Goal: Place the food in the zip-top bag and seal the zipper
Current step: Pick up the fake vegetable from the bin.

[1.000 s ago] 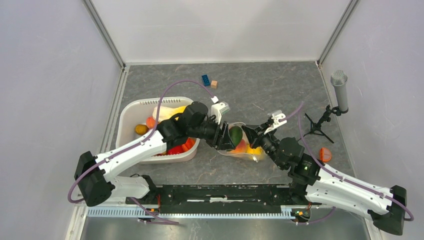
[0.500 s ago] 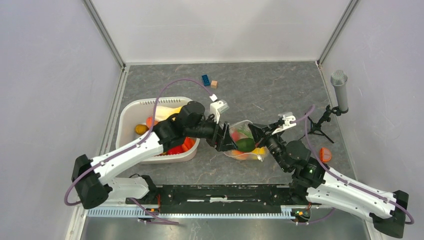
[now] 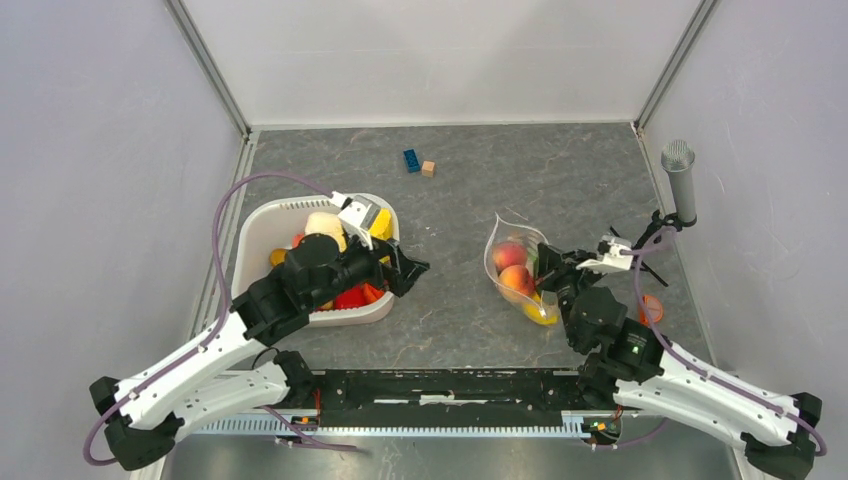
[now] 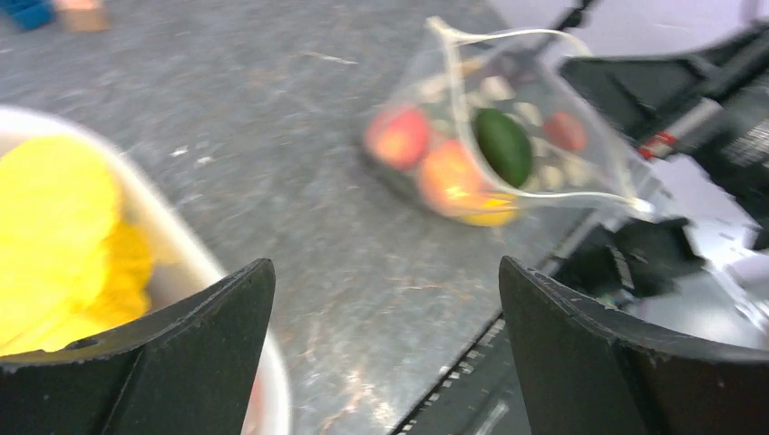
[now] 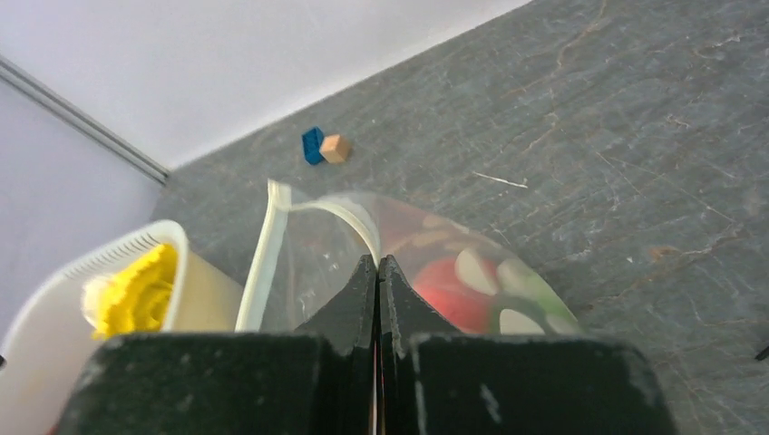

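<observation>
Top external view, left side first: your left tool point(image 3: 405, 272) has pulled back from the bag mouth and now hangs by the near right corner of the white basket point(image 3: 262, 215), jaws spread, nothing between them. A second ago it was at the mouth with a green piece; that green piece point(image 4: 503, 145) now lies inside the zip-top bag point(image 3: 515, 265), so that drop looks done. More food is left in the basket, including the crinkled yellow piece point(image 4: 63, 236) and red and orange bits, so loading is not finished, and the next pick likely comes from there.

Middle: the bag has shifted right, well apart from the basket. It hangs above the tabletop point(image 3: 470, 190), mouth gaping upward and to the left, peaches point(image 3: 510, 255) showing through the film.

Right: your right tool point(image 5: 377, 272) is clamped tight on the bag's right mouth edge, holding it up. The zipper point(image 5: 258, 263) is unsealed.

Views differ. Left wrist alone shows the green piece clearly and the open loop of the mouth. Right wrist alone shows the closed fingers pinching film. Top external and left wrist both show the gap between basket and bag.
</observation>
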You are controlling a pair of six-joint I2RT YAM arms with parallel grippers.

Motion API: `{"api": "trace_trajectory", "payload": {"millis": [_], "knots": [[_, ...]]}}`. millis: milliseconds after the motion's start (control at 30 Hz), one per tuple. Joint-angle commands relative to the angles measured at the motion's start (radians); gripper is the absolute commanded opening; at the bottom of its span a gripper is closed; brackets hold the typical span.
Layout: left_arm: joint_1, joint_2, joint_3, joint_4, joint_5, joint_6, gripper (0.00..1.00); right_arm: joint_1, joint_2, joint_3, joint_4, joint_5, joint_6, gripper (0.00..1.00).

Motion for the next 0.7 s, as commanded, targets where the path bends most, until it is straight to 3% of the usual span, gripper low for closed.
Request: {"api": "trace_trajectory", "payload": {"millis": [0,133,300,467,667], "knots": [[0.000,-0.061,-0.055,-0.080,-0.348,-0.038,0.99,0.003,0.069,0.050,-0.029,-0.058,-0.030,0.01],[0.007,-0.111,-0.082,-0.149,-0.513,-0.087,1.00,0.004,0.135,0.056,0.205,-0.348,-0.212,0.00],[0.059,-0.142,-0.089,-0.249,-0.609,-0.108,1.00,0.003,0.217,0.104,0.169,-0.352,-0.226,0.00],[0.213,-0.151,-0.099,-0.322,-0.520,-0.125,1.00,0.003,0.198,0.060,0.199,-0.352,-0.204,0.01],[0.437,-0.137,-0.159,-0.401,-0.341,-0.270,1.00,0.003,0.175,0.058,0.169,-0.312,-0.207,0.02]]}}
